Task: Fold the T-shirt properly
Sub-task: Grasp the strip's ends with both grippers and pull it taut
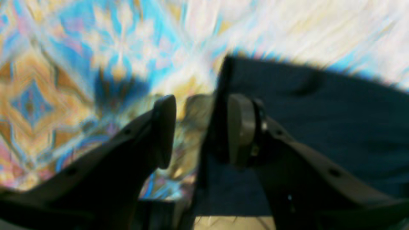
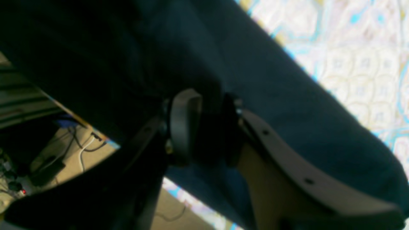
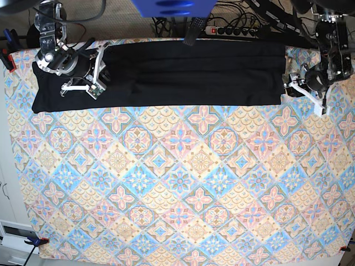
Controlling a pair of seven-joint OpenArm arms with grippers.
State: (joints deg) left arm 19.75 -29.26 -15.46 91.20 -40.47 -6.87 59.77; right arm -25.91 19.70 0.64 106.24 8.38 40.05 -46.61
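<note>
Lying as a long dark band across the far edge of the patterned tablecloth [image 3: 183,188], the T-shirt [image 3: 188,75] stretched nearly from one side of the table to the other in the base view, folded lengthwise with faint creases running along it. The right gripper [image 3: 97,75] sat over the shirt's end on that view's left; its wrist camera showed the two pads [image 2: 185,126] part open above the black cloth, so it was not pinching the T-shirt [image 2: 271,95], and the fabric lay flat below the jaws across most of that picture. The left gripper [image 3: 292,84] stood at the shirt's opposite end, on the base view's right, just at the hem. In its own blurred wrist view the jaws stood apart, with a clear gap between the pads [image 1: 241,127]; one finger lay over the dark cloth [image 1: 319,121] and the other over the bright tablecloth [image 1: 48,95], the shirt's edge running up between them. Whether that edge touched either pad I could not tell, given the blur. A power strip [image 3: 233,30] and cables lay beyond the table's near left corner.
</note>
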